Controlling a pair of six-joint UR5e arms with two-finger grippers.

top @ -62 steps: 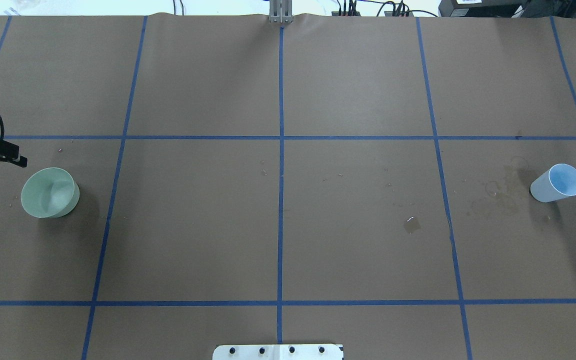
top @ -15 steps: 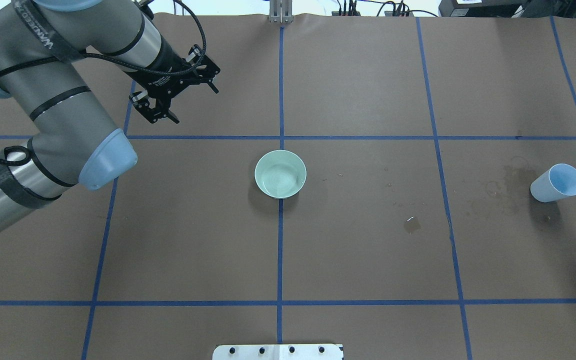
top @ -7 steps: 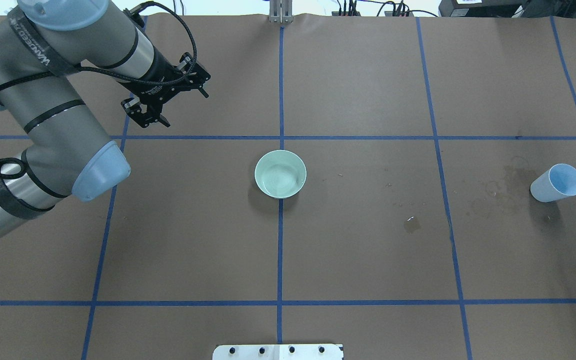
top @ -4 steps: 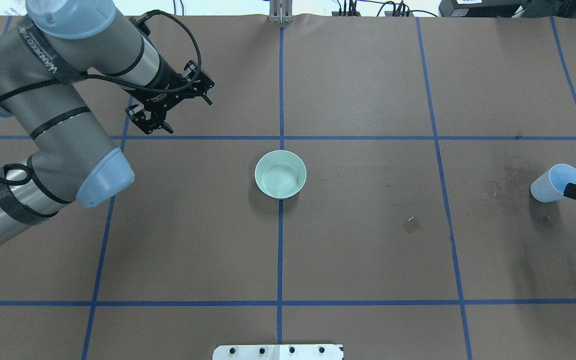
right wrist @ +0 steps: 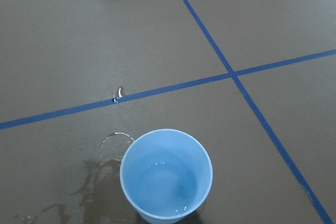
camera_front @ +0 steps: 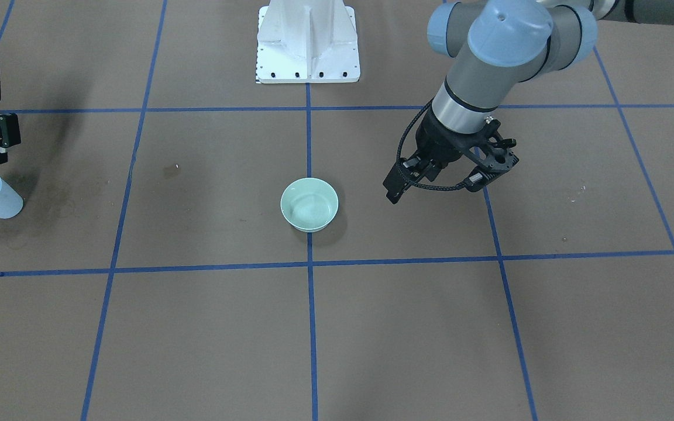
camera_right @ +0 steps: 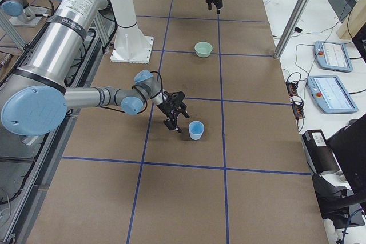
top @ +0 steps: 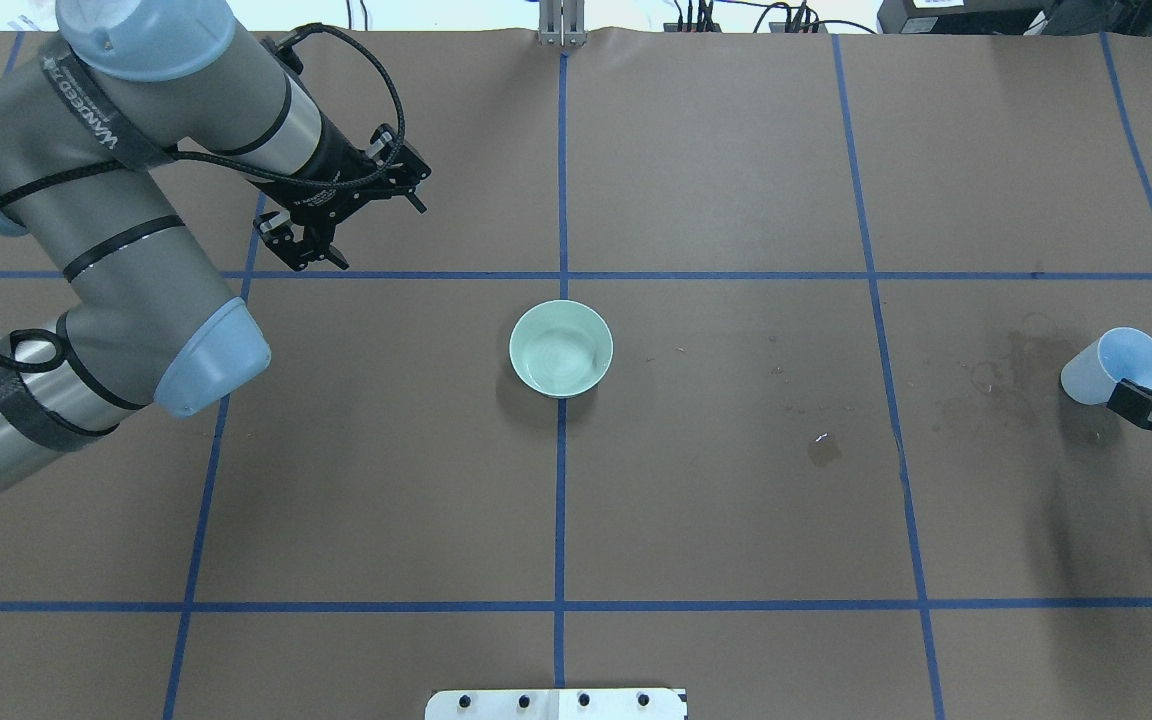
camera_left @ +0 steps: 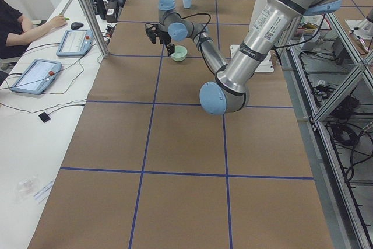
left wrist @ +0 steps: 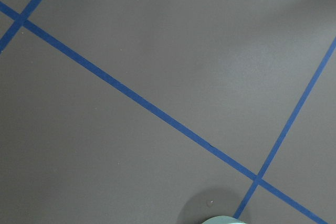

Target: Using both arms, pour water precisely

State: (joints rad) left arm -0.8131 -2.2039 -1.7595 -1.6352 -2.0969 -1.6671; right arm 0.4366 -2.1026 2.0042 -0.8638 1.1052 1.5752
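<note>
The cup (top: 1114, 365) is set near the right end of the table (top: 736, 520), well apart from the bowl (top: 561, 348), which is placed on a tape line (top: 561, 150) at the middle. This layout is judged to put the cup within the right arm's reach and the bowl where both arms can meet. The water (right wrist: 164, 184) is found in the cup, shown in the right wrist view only by pale glints on a low level. Faint rings are seen inside the bowl, but whether they are water cannot be told. Damp stains (top: 996, 385) are seen on the paper just beside the cup.

The right gripper (top: 1134, 400) is placed near the cup on the side toward the robot; its jaws are spread and nothing is held between them. No contact with the cup wall can be made out, and a grasp from the side is judged to be in preparation. The left gripper (top: 356, 222) is held over bare table, beyond the bowl and to its left; its jaws are likewise spread and empty, and it is presumably kept out of the pouring path.

The cup is stood upright; its long axis is vertical, its mouth is turned straight up, and its narrower base is set on the paper. The lean seen in the overhead view is judged an effect of the camera's angle. For a pour, that axis would have to be tipped toward the bowl.
</note>
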